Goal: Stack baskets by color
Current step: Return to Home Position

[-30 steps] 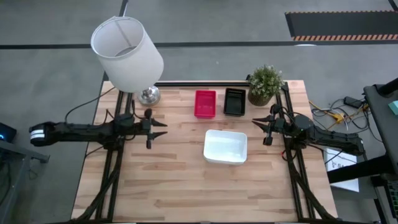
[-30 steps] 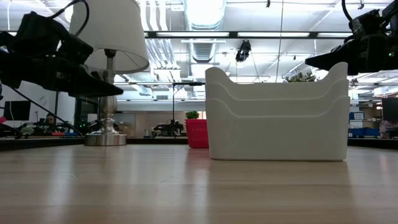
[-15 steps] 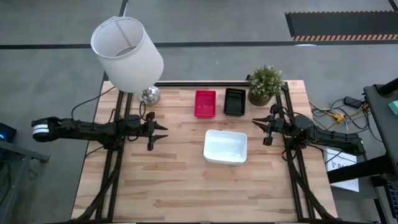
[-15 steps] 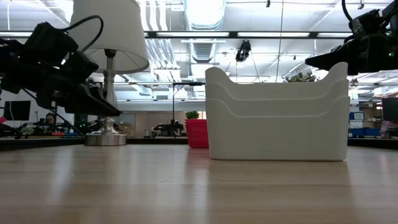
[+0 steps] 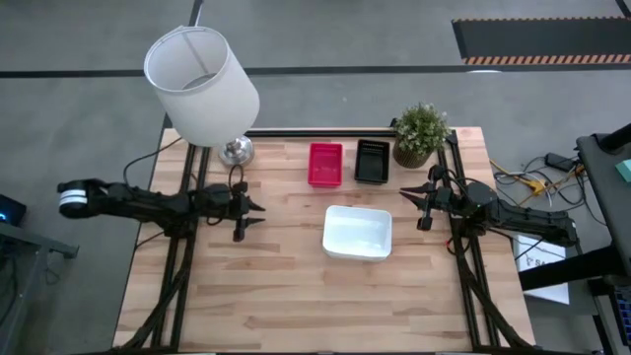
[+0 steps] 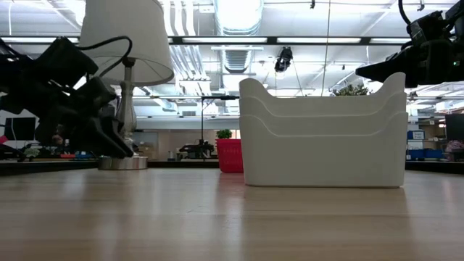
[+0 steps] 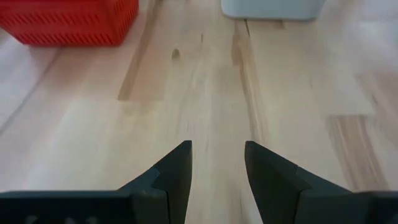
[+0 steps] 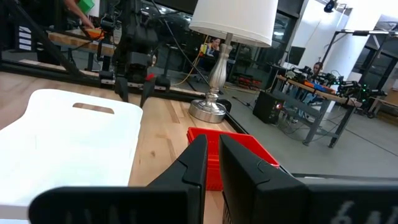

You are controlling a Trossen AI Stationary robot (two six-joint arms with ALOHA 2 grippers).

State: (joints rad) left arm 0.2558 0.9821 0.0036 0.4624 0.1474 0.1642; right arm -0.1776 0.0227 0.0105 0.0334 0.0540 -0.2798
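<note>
Sorting looks done, red stack, black stack, white stack; left gripper has sunk back leftward, jaws open, right gripper's nearly closed.

We see two thin dark arms. The left arm has a white band near its back end and a thin black cable looping over it. The left gripper has two flat, pointed dark fingers. The right arm is dark all over.
</note>
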